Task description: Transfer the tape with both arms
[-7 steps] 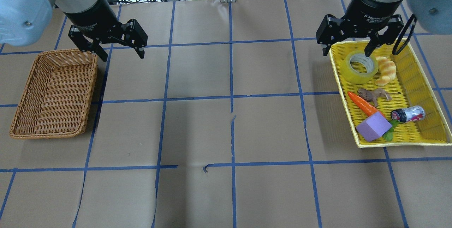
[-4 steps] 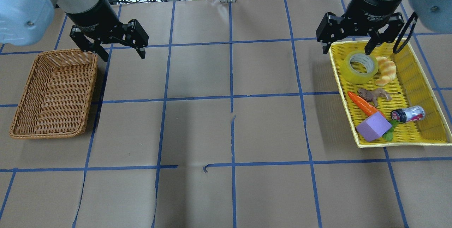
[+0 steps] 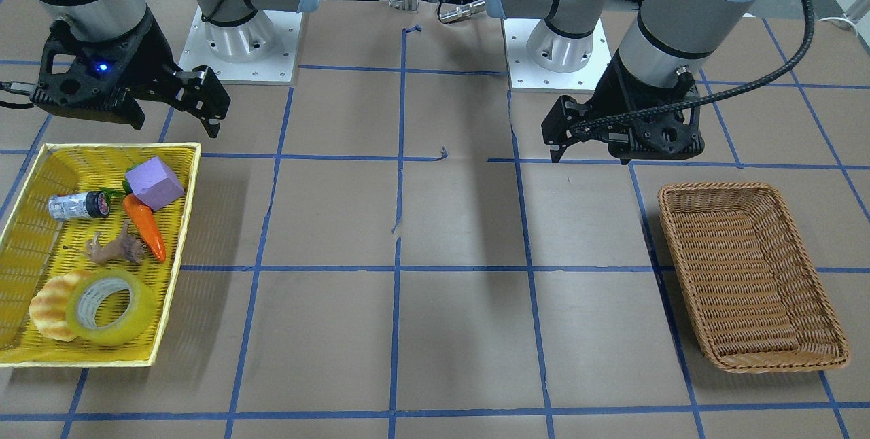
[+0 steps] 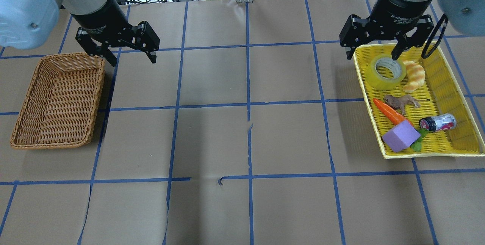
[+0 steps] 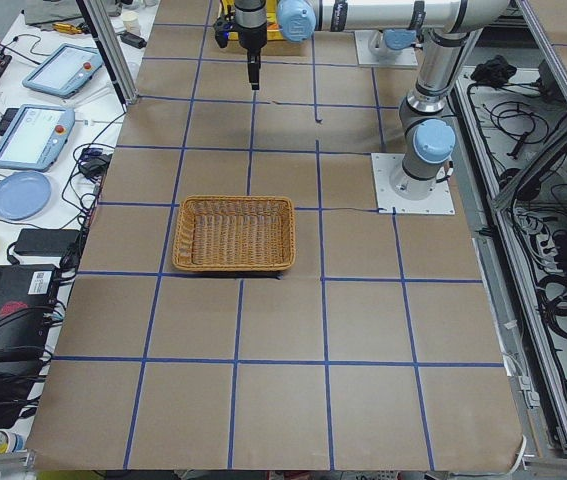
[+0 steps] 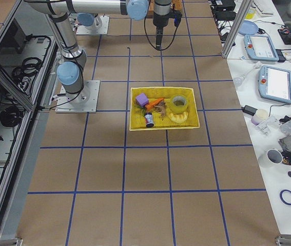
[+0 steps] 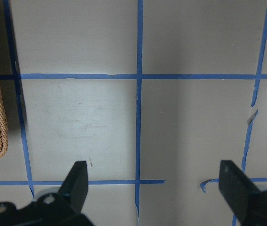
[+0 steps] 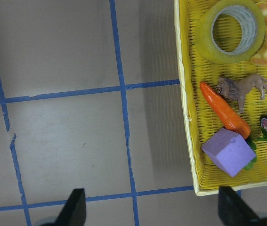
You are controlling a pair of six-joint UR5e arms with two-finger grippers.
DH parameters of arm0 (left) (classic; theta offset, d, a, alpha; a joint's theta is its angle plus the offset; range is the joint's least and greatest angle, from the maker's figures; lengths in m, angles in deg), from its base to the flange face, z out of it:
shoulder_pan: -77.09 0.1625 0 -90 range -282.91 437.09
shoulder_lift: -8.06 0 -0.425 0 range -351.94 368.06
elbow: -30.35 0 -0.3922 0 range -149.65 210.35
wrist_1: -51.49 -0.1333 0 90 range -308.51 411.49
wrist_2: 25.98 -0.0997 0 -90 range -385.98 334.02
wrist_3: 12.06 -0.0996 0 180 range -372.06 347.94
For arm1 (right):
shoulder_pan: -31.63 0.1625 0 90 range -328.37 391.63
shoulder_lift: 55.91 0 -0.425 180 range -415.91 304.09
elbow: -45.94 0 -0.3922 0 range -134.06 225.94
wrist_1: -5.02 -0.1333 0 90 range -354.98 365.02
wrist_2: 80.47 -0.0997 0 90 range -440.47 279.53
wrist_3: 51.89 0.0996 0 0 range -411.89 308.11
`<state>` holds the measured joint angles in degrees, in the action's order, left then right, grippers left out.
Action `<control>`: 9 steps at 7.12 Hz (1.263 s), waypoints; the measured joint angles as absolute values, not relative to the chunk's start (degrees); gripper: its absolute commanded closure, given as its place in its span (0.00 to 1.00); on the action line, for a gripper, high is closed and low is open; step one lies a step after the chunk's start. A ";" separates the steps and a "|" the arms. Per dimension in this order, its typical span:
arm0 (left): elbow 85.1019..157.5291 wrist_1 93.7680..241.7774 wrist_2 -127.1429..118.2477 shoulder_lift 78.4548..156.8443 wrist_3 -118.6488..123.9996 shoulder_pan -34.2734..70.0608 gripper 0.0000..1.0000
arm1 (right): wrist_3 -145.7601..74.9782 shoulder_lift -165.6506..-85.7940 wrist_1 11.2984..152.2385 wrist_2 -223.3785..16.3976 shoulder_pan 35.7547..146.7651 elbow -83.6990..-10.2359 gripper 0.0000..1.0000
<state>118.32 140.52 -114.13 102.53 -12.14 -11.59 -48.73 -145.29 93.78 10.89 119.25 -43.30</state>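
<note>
The tape (image 4: 373, 78) is a translucent yellow roll lying flat in the far corner of a yellow tray (image 4: 369, 97), beside a croissant (image 4: 413, 75). It also shows in the front view (image 3: 139, 317) and the right wrist view (image 8: 203, 42). My right gripper (image 4: 372, 56) is open and empty, above the tray's far corner by the tape, and also shows in the front view (image 3: 173, 123). My left gripper (image 4: 132, 61) is open and empty, over bare table by the far right corner of a wicker basket (image 4: 99, 97); the front view (image 3: 590, 157) shows it too.
The tray also holds a carrot (image 4: 390, 111), a toy lion (image 4: 401, 102), a purple block (image 4: 401, 135) and a small can (image 4: 437, 122). The wicker basket (image 3: 747, 187) holds nothing. Brown paper with blue tape lines covers the table between them.
The left arm has drifted very slightly to the right. Nothing else has visibly changed.
</note>
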 measured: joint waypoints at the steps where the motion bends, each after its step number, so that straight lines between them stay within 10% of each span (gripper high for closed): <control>1: 118.32 140.53 -114.13 102.54 -12.14 -11.59 0.00 | -48.73 -145.28 93.68 10.86 119.30 -43.23 0.00; 9: 118.29 140.47 -114.14 102.54 -12.14 -11.59 0.00 | -91.56 -135.44 108.50 11.59 106.75 -44.87 0.00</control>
<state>118.29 140.47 -114.14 102.54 -12.14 -11.59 -91.56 -135.44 108.50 11.59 106.75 -44.87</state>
